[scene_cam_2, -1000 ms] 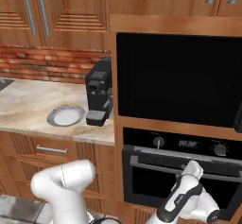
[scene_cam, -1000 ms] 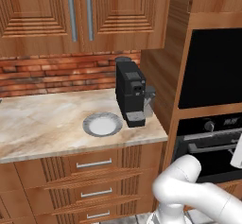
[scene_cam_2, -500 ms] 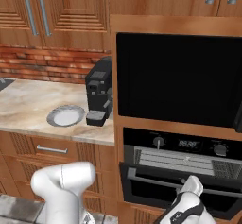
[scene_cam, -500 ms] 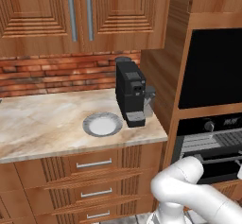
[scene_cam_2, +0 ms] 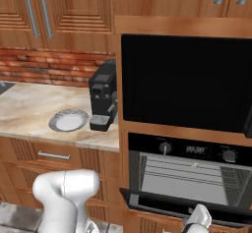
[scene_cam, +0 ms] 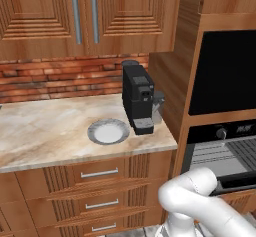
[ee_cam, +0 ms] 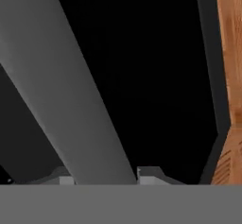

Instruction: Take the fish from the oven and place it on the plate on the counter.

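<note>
Jaws [ee_cam: 106, 176] sit narrow, snug either side of the grey door handle [ee_cam: 61, 76]. Oven [scene_cam_2: 193, 174] at lower right, door partly lowered. Pull down along the hinge arc. Fish too small to pick out on racks; plate [scene_cam: 108, 131] waits mid-surface [scene_cam: 40, 131].

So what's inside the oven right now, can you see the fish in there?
Inside the oven grey wire racks show behind the partly lowered door. No fish is visible on them; the door and the low angle hide the rest of the cavity.
</note>
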You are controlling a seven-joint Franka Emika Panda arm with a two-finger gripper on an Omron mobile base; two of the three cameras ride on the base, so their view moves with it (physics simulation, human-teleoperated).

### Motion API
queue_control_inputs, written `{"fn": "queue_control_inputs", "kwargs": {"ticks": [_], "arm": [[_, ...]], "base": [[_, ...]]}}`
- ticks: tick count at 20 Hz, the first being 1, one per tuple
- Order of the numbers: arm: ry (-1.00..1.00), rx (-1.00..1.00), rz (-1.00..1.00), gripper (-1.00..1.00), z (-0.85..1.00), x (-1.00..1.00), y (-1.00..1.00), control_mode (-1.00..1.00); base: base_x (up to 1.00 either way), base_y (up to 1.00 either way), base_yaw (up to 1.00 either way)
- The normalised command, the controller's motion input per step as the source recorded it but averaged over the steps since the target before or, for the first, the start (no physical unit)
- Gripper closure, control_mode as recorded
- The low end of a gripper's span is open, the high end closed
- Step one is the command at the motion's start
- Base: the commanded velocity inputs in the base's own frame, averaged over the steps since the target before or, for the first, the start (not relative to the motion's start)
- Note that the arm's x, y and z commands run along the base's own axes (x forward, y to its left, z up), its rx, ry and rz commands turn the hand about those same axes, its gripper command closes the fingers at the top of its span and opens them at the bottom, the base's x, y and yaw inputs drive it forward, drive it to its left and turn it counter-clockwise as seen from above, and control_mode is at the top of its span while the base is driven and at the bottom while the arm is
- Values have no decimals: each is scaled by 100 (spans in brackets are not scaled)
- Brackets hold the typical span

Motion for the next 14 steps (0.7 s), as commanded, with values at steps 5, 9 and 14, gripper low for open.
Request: {"fn": "queue_control_inputs", "kwargs": {"ticks": [5, 9, 14], "arm": [[4, 0, 0, 100, -67, -64, -33, -100], [6, 0, 0, 100, -63, -55, -32, -100], [9, 0, 0, 100, -40, -46, -14, -100]], "base": [[0, 0, 0], [0, 0, 0], [0, 0, 0]]}}
